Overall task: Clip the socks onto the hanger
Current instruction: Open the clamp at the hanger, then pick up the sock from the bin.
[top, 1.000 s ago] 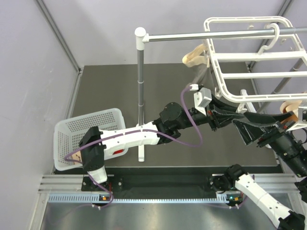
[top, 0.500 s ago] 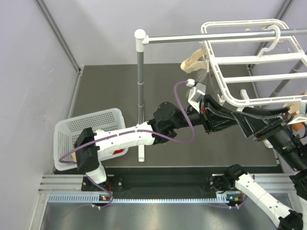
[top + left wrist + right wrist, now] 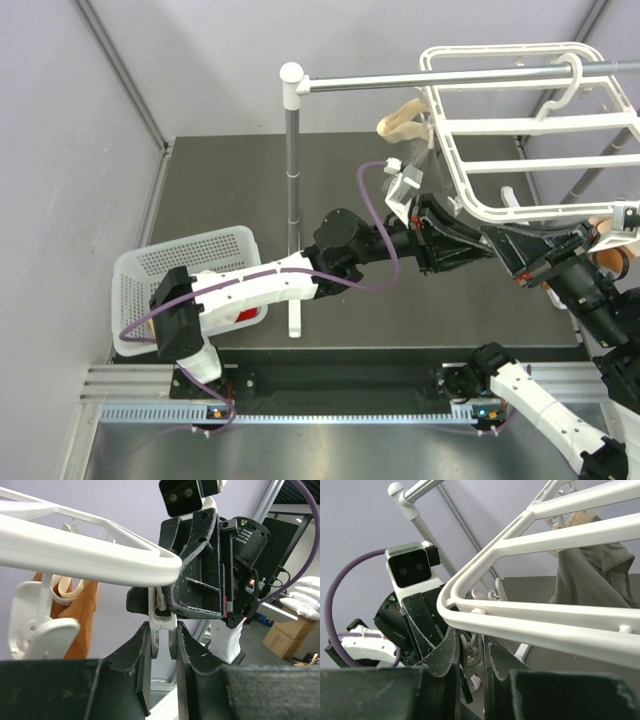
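Observation:
The white hanger [image 3: 520, 120] hangs by its hook from the rail. My left gripper [image 3: 468, 245] reaches under its near left corner. In the left wrist view the left gripper [image 3: 162, 629] is shut on the lower ends of a white clip peg [image 3: 162, 637] that dangles from the hanger frame [image 3: 90, 562]. My right gripper [image 3: 502, 252] faces it from the other side. Its fingers [image 3: 447, 650] stand close together around the same peg [image 3: 476, 652] under the frame [image 3: 560, 630]. Socks hang clipped: a beige one [image 3: 400, 125], a grey one [image 3: 585, 580], an orange one [image 3: 80, 605].
A grey stand pole [image 3: 292, 200] with a horizontal rail [image 3: 430, 75] carries the hanger. A white perforated basket [image 3: 165, 270] sits at the near left, partly under the left arm. Both arms crowd beneath the hanger's near edge.
My right gripper has moved left under the hanger corner and its jaws have closed around the peg. The left arm shifted slightly left, still gripping the peg. The hanger swung a little.

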`<act>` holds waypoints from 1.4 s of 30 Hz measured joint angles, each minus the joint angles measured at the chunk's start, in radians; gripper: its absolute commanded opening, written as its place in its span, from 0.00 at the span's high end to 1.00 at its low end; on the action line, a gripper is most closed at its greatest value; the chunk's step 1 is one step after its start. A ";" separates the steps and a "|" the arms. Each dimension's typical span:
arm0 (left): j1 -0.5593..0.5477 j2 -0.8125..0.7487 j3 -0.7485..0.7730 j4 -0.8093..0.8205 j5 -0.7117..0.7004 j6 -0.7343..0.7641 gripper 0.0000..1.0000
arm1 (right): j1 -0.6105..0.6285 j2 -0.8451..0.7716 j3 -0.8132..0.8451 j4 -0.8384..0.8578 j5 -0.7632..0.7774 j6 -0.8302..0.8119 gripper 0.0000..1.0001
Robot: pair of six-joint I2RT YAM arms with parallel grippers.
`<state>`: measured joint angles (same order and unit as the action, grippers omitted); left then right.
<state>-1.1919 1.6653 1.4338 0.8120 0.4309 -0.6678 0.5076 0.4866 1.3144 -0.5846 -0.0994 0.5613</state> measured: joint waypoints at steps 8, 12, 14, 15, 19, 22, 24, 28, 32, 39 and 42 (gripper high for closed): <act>0.036 -0.096 -0.114 -0.048 -0.029 -0.014 0.26 | 0.000 0.023 0.000 -0.004 0.001 -0.010 1.00; 0.060 -0.233 -0.207 -0.206 -0.091 0.026 0.28 | 0.000 0.030 0.000 -0.006 0.007 -0.020 1.00; 0.060 -0.326 -0.239 -0.361 -0.165 0.068 0.29 | 0.000 0.033 0.000 -0.008 0.014 -0.032 1.00; 0.060 -0.378 -0.256 -0.439 -0.213 0.087 0.30 | 0.000 0.033 0.000 -0.008 0.017 -0.038 1.00; 0.057 -0.585 -0.311 -0.785 -0.512 0.136 0.31 | 0.000 0.034 0.000 -0.008 0.028 -0.067 1.00; 0.060 -0.735 -0.399 -1.027 -0.756 0.114 0.31 | 0.000 0.034 0.000 -0.008 0.032 -0.090 1.00; 0.063 -0.817 -0.457 -1.228 -0.910 0.056 0.29 | 0.000 0.034 0.000 -0.008 0.036 -0.102 1.00; 0.084 -0.933 -0.541 -1.564 -1.133 -0.125 0.40 | 0.000 0.033 0.000 -0.013 0.041 -0.127 1.00; 0.109 -1.028 -0.578 -1.739 -1.265 -0.239 0.37 | 0.000 0.034 -0.006 -0.014 0.041 -0.140 1.00; 0.401 -0.824 -0.581 -1.707 -1.223 -0.168 0.33 | 0.000 0.050 -0.012 -0.019 0.029 -0.148 1.00; 0.625 -0.753 -0.606 -1.632 -1.111 -0.079 0.33 | 0.000 0.050 -0.012 -0.027 0.026 -0.150 1.00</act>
<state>-0.5667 0.9123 0.8276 -0.8200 -0.6804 -0.7471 0.5076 0.5365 1.3025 -0.6117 -0.0731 0.4118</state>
